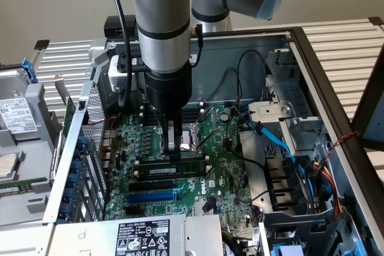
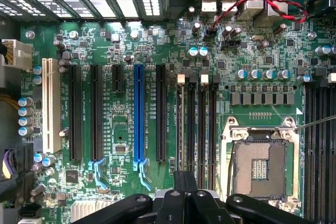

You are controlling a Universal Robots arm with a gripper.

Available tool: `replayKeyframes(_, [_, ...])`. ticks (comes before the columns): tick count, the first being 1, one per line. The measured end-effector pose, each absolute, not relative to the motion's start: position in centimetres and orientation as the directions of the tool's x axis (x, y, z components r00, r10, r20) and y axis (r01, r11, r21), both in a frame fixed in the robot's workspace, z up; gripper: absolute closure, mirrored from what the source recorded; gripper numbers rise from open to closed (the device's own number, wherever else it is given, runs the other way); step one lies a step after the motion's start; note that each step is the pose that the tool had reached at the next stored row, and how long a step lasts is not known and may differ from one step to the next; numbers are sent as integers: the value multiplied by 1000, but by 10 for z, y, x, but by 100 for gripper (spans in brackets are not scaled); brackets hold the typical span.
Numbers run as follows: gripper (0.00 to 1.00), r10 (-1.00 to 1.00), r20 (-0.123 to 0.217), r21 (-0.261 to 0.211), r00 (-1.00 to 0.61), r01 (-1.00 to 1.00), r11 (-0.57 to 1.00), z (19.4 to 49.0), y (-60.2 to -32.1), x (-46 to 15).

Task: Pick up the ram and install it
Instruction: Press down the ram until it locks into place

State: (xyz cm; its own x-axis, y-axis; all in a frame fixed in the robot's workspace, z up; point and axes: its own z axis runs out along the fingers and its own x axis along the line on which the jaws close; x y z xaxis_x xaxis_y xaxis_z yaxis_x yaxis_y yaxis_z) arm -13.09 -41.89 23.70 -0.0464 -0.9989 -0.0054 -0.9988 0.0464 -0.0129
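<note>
**Q:** Where does this take place?

**A:** Inside an open desktop computer case (image 1: 312, 52), with a green motherboard (image 1: 228, 172) lying flat on its floor.

**Q:** Where is the ram?

**A:** The ram (image 1: 174, 169), a green stick with a white label, lies along a black memory slot near the motherboard's middle, beside the empty processor socket (image 2: 261, 167) and next to a blue expansion slot (image 2: 138, 114).

**Q:** And the gripper?

**A:** The gripper (image 1: 174, 148) points straight down, fingers clenched together, fingertips at the stick's upper edge.
</note>
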Motion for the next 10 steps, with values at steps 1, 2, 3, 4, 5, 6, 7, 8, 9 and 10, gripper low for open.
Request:
replayKeyframes(1, [89, -999, -5, -13, -46, -999, 46, 237, -419, -131])
replayKeyframes(2, [89, -999, -5, -13, -46, -999, 46, 237, -419, -131])
replayKeyframes(3, [89, -999, -6, -13, -46, -999, 46, 236, -419, -130])
replayKeyframes(4, [89, -999, -6, -13, -46, -999, 46, 235, -419, -130])
replayKeyframes(5, [89, -999, -6, -13, -46, -999, 46, 235, -420, -130])
replayKeyframes(6, [89, -999, -5, -13, -46, -999, 46, 235, -420, -130])
replayKeyframes(7, [89, -999, -5, -13, -46, -999, 46, 235, -420, -130])
replayKeyframes(8, [89, -999, -5, -13, -46, -999, 46, 235, -420, -130])
replayKeyframes(9, [89, -999, -5, -13, -46, -999, 46, 235, -420, -130])
replayKeyframes(10, [89, -999, -5, -13, -47, -999, 47, 235, -420, -130])
